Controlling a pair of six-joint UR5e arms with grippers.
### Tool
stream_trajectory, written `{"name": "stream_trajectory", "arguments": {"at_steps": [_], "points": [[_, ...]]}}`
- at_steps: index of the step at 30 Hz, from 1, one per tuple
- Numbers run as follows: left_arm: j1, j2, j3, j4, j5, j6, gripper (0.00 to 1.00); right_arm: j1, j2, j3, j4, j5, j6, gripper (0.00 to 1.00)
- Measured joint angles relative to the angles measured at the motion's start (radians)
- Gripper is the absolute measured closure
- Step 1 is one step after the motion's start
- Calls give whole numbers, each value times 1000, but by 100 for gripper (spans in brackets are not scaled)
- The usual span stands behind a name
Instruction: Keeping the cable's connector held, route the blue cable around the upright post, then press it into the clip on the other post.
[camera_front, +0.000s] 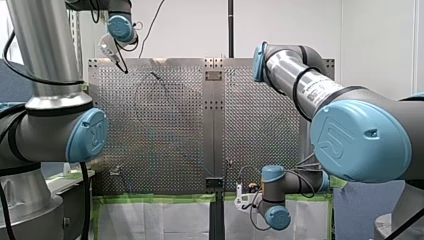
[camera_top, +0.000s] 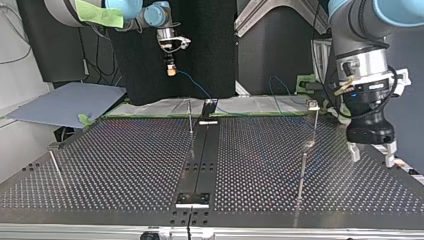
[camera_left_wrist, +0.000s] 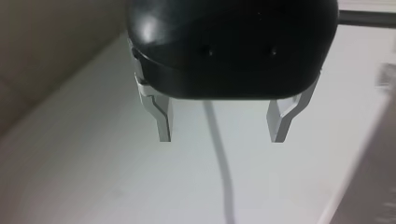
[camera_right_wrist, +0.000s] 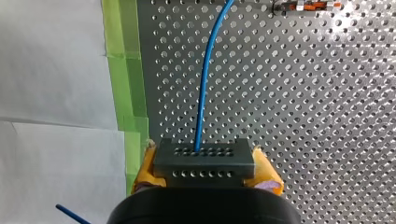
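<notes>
Pinched by my right gripper (camera_right_wrist: 205, 171), the grey perforated connector block (camera_right_wrist: 204, 158) of the thin blue cable (camera_right_wrist: 203, 88) is resolved only in the right wrist view, indistinct at the top view's upper left; my left gripper (camera_left_wrist: 223, 126) is spread

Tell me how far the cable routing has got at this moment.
Done: my right gripper is shut on the connector, blue cable trailing from it. In hand: the connector is held raised above the table. Left: routing around a post and clipping; my left gripper hangs open, empty.
</notes>
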Motion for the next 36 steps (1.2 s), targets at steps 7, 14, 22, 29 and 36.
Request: {"name": "stream_trajectory", "arguments": {"at_steps": [7, 14, 22, 29, 36], "points": [[-27, -64, 2, -74, 17, 74, 0, -5, 0, -6, 6, 2, 0, 100], [-56, -96, 2, -144, -29, 144, 0, -7, 0, -20, 39, 2, -2, 100], [-93, -111, 2, -226, -61, 226, 0, -12, 0, -25, 63, 2, -3, 100], [-124, -153, 2, -296, -63, 297, 0, -14, 0, -26, 68, 2, -3, 100], [-131, -168, 16, -358, -63, 362, 0, -13, 0, -30, 72, 0, -3, 100]]}}
